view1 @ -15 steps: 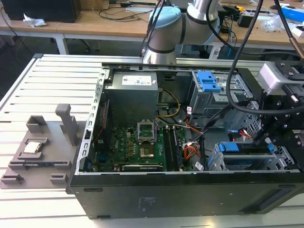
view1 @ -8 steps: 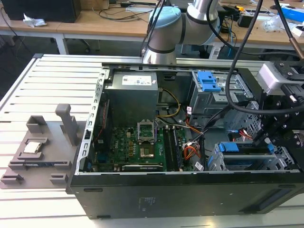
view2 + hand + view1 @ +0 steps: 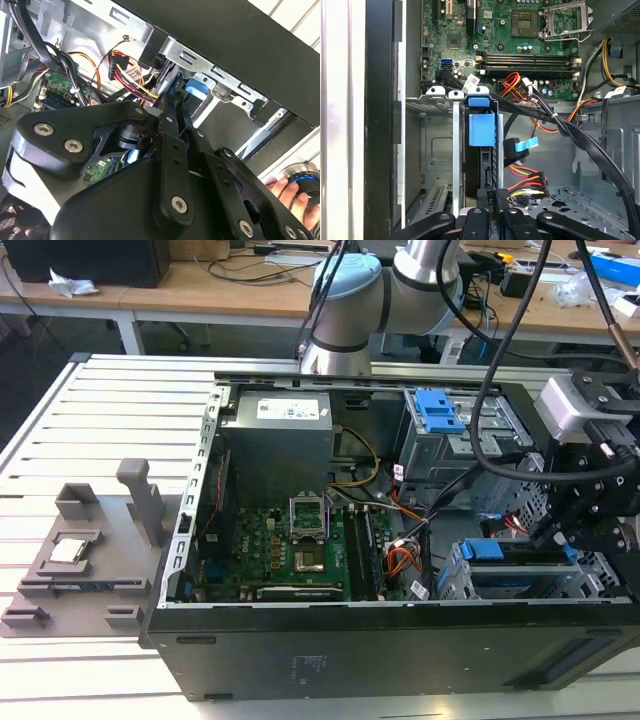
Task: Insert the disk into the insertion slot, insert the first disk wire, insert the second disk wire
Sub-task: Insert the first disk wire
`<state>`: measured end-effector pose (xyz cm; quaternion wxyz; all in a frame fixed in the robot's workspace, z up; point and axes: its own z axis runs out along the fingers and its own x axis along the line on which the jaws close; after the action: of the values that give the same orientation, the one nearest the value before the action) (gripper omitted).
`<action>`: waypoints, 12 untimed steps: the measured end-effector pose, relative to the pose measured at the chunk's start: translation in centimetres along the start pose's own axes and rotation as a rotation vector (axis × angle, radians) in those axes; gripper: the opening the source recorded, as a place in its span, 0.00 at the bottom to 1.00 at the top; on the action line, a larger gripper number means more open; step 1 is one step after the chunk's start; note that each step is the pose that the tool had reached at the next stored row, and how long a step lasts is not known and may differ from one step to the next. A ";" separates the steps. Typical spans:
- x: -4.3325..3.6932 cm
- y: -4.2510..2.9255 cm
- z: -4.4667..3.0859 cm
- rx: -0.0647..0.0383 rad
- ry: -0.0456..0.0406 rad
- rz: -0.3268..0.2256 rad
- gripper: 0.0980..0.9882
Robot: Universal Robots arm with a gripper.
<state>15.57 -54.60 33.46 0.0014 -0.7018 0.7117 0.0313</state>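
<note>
Black metal hand (image 3: 168,107), at the exterior view's three o'clock, looks clenched, though on what is unclear. Any push should run square to the blue-framed grey disk (image 3: 481,129) seated in the perforated silver slot (image 3: 427,106).

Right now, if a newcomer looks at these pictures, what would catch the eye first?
The open computer case on the slatted table, with its green motherboard bare. At the exterior view's right, the black tool hangs over the disk in its bright blue carrier, seated in the silver insertion slot. Red and yellow wires lie beside it.
</note>
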 end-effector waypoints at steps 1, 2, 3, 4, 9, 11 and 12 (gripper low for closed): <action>0.01 0.00 0.07 0.000 0.0000 0.000 0.09; 0.01 0.00 0.06 0.000 0.0002 0.000 0.09; 0.00 0.00 0.08 0.000 0.0001 0.000 0.09; 0.01 -0.01 0.11 0.000 -0.0001 0.000 0.09; 0.01 -0.01 0.16 0.000 0.0000 0.000 0.17; -0.02 0.01 -0.44 0.000 -0.0002 0.000 0.17; -0.05 0.04 -0.91 0.000 -0.0001 0.000 0.17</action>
<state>15.57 -54.59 34.38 0.0014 -0.7018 0.7117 0.0313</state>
